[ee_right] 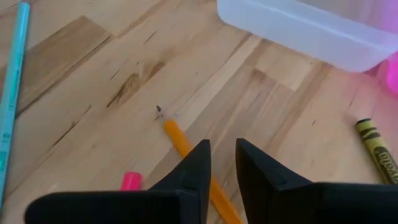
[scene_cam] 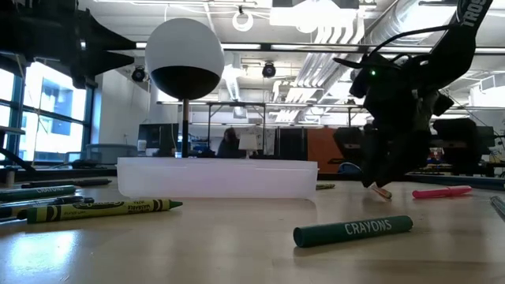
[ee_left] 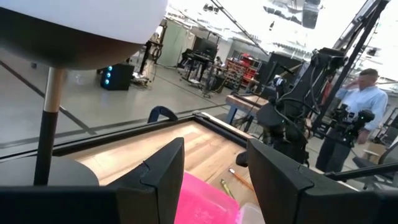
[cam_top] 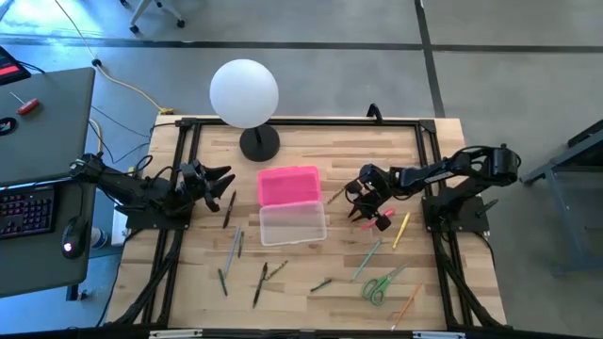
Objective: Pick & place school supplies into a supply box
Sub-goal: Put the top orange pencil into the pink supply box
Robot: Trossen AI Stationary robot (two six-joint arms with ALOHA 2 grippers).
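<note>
We see an orange pencil [ee_right: 186, 146] lying flat on the wooden table [ee_right: 81, 81], its dark tip pointing away from the right gripper [ee_right: 222, 163]. That gripper is down at the table over the pencil, its fingers [ee_right: 193, 168] narrowed around the shaft with only a slim gap left; we cannot tell if they have clamped it. A pink marker [ee_right: 130, 180] lies just beside the fingers. Farther ahead of the gripper sits the clear box [cam_top: 292, 224], nothing visible inside, its pink lid [cam_top: 287, 185] touching its far side. Beyond the box, the left gripper [cam_top: 222, 185] hovers with its fingers wide apart, holding nothing.
</note>
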